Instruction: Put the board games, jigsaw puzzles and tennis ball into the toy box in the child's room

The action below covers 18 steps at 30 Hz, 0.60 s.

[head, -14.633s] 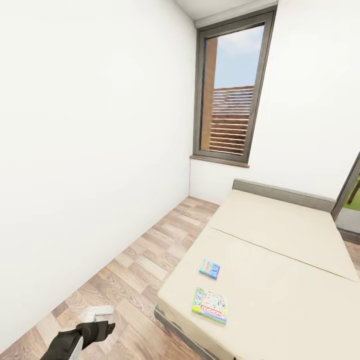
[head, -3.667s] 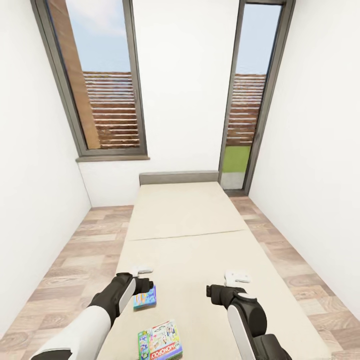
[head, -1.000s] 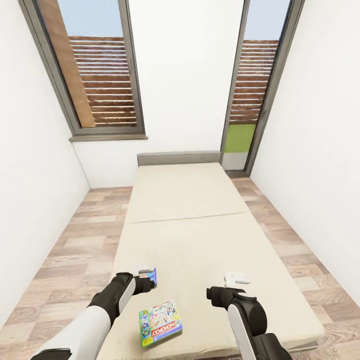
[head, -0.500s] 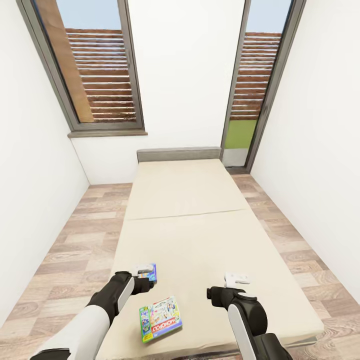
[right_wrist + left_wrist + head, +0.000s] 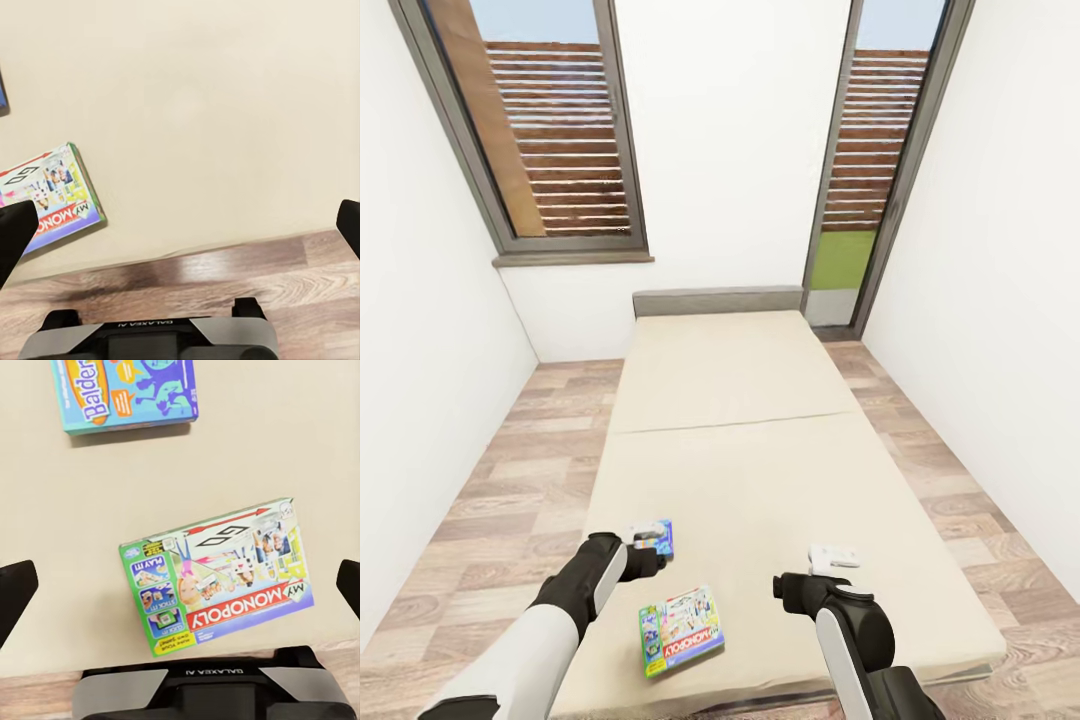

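Ok so I'm parked at the foot of the bed point(image 5: 730, 400) with both arms out over the mattress, and this reads as the pick-up stage for the two board games lying here. Nearest me is the green Monopoly box point(image 5: 680, 630), flat near the bottom edge of the bed, between my two arms. My left hand point(image 5: 180, 585) is spread wide open and empty, hanging right over that box in the wrist cam, fingertips well clear on either side. My right hand point(image 5: 180, 225) is open and empty too, over bare mattress with the Monopoly box just at the side of its view. A bit further up is the small blue board game point(image 5: 658, 536), just past my left wrist in the head cam, apart from the Monopoly box. Next move, I reckon, is dropping the left hand and getting a finger under an edge, which could be fiddly since the box lies flat on soft bedding. The blue box is cut off in the left wrist cam, and the toy box and tabletop aren't anywhere ahead of me, so that's a drive afterwards.
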{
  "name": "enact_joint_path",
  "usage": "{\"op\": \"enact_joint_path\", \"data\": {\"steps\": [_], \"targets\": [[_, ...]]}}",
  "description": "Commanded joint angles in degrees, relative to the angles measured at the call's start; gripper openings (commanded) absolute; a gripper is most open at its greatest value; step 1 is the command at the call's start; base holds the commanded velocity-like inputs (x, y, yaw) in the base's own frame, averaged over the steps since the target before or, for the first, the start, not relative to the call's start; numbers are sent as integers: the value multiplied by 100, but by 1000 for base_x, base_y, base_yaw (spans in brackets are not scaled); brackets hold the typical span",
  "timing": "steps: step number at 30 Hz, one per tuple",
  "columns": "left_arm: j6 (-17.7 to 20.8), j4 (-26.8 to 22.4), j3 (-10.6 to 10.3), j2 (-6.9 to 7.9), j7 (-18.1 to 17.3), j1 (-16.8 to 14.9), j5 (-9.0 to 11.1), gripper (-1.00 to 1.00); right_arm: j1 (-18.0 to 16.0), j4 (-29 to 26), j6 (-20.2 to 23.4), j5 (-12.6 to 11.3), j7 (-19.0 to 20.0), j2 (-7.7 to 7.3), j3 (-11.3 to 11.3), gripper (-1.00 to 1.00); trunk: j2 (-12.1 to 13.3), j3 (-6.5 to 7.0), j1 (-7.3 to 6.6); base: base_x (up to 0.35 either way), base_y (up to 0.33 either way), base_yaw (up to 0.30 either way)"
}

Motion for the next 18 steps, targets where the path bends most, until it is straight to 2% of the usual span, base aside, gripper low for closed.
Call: {"op": "enact_joint_path", "data": {"steps": [1,7,18], "targets": [[33,-16,34,-8,9,-4,4,100,-5,-5,14,-59,-59,0,7,100,-12,-21,3,0,0,0],[15,-38,30,-10,19,-7,-2,100,-38,-9,10,-59,-57,0,41,100,-12,-77,3,0,0,0],[-89,-103,25,-8,31,-8,-9,100,-573,-7,-32,-62,-52,0,45,100,-12,-179,3,0,0,0]]}}
